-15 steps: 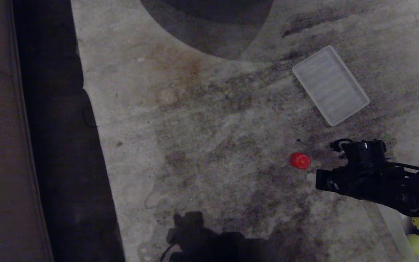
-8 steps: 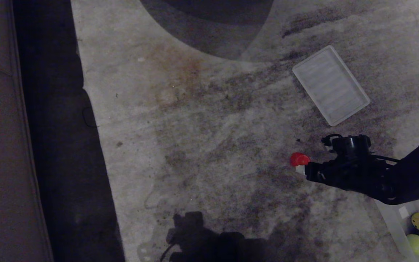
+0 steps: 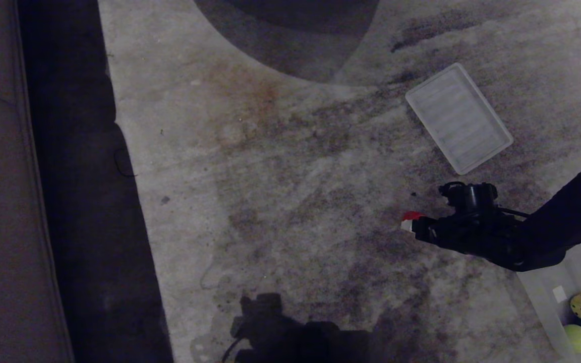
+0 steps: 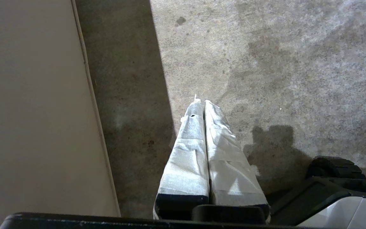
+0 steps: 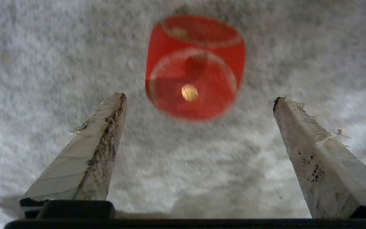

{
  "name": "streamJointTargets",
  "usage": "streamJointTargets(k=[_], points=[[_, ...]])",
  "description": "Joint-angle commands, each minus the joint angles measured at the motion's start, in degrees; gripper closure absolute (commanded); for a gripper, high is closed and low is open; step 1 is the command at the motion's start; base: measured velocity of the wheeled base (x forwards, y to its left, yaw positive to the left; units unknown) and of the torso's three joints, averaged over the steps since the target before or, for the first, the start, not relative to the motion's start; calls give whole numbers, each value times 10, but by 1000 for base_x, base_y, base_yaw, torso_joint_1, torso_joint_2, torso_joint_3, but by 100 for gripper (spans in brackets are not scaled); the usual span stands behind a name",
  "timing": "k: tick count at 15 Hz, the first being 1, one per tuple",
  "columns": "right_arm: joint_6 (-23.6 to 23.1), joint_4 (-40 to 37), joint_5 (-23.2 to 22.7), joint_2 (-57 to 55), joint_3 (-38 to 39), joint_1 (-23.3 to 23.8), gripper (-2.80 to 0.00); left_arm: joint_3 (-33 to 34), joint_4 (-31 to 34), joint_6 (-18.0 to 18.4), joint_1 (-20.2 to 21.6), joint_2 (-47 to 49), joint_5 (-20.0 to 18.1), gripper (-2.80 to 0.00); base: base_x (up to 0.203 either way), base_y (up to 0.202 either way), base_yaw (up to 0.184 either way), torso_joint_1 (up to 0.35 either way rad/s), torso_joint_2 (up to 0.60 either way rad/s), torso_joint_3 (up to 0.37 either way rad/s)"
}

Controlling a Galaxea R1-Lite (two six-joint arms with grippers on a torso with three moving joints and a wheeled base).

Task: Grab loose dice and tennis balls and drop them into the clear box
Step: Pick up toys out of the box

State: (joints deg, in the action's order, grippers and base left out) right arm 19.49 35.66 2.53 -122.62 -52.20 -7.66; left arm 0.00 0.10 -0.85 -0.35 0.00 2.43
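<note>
One red die (image 5: 195, 68) lies on the stained carpet (image 3: 290, 201) just ahead of the right gripper (image 5: 199, 98), whose two fingers (image 5: 91, 156) stand spread wide, not touching it.

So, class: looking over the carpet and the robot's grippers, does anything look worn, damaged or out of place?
Yes. The white wrap on the right gripper fingers is frayed and grimy at the tips. The carpet is stained in dark and rusty patches. The red die lies loose on it, outside the clear box.
</note>
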Motion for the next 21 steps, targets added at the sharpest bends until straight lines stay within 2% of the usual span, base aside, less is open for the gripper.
streamJointTargets(k=[1, 3, 6, 7, 12, 15, 18, 21], points=[[4, 2, 6, -22, -20, -1, -280, 1, 0, 0, 0, 1, 0, 0, 0, 0, 0, 0, 0, 0], [5, 2, 11, -34, -29, -1, -280, 1, 0, 0, 0, 1, 0, 0, 0, 0, 0, 0, 0, 0], [36, -2, 18, -39, -50, -1, -280, 1, 0, 0, 0, 1, 0, 0, 0, 0, 0, 0, 0, 0], [36, -2, 18, -39, -52, -1, 0, 1, 0, 0, 0, 1, 0, 0, 0, 0, 0, 0, 0, 0], [36, -1, 21, -54, -63, -1, 0, 1, 0, 0, 0, 1, 0, 0, 0, 0, 0, 0, 0, 0], [35, -2, 39, -28, -36, 0, 0, 1, 0, 0, 0, 1, 0, 0, 0, 0, 0, 0, 0, 0], [23, -19, 40, 82, 28, 11, 0, 1, 0, 0, 0, 1, 0, 0, 0, 0, 0, 0, 0, 0], [-5, -77, 39, 236, 107, 20, 0, 1, 0, 0, 0, 1, 0, 0, 0, 0, 0, 0, 0, 0]])
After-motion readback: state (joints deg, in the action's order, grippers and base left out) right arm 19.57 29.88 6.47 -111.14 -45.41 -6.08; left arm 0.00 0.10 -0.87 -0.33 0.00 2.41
